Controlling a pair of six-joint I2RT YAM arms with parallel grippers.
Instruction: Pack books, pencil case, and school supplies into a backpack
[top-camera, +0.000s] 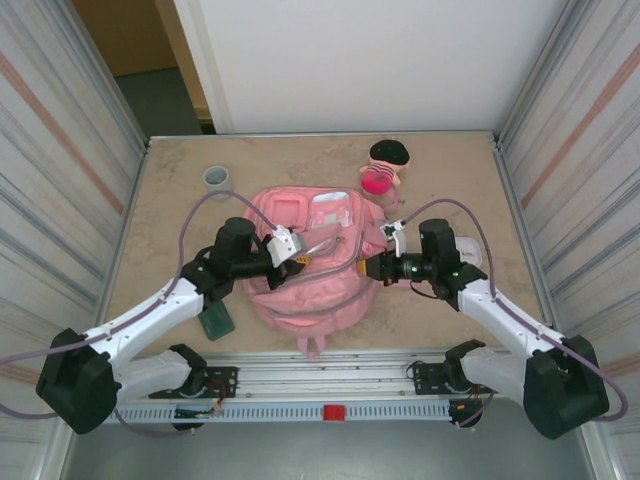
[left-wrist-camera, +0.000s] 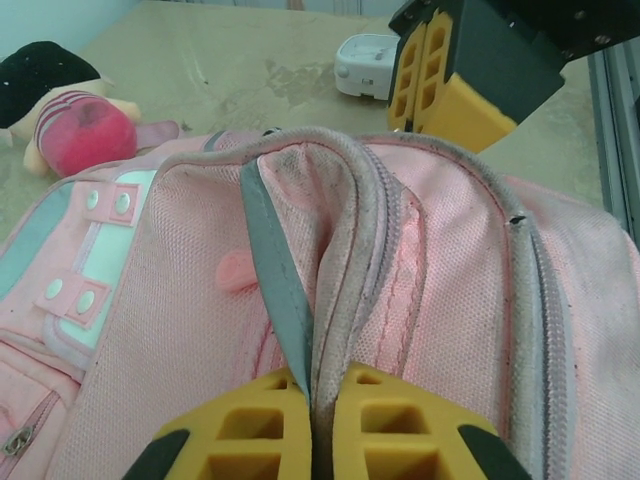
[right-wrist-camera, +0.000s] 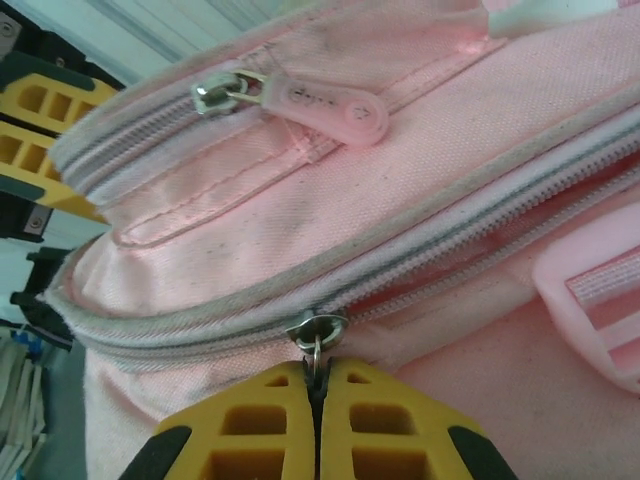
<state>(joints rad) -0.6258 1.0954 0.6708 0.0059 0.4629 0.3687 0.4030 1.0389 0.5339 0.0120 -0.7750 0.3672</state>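
The large pink fabric backpack (top-camera: 310, 300) is lying centrally on the desk (top-camera: 180, 210), the left hand (left-wrist-camera: 322, 405) pinching its grey-edged rim (left-wrist-camera: 280, 290), the right hand (right-wrist-camera: 318, 400) clamping the small metal zip pull (right-wrist-camera: 317, 335); unzipping seems to be starting, next needing a steady draw along the track

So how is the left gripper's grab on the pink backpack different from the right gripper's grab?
The left gripper pinches a thick fold of the backpack along its grey-edged rim; the right gripper pinches only a small metal zipper pull. The left gripper reaches in from the left, the right gripper from the right, so they face each other. Both are yellow-tipped, shut tight, and holding the same backpack.
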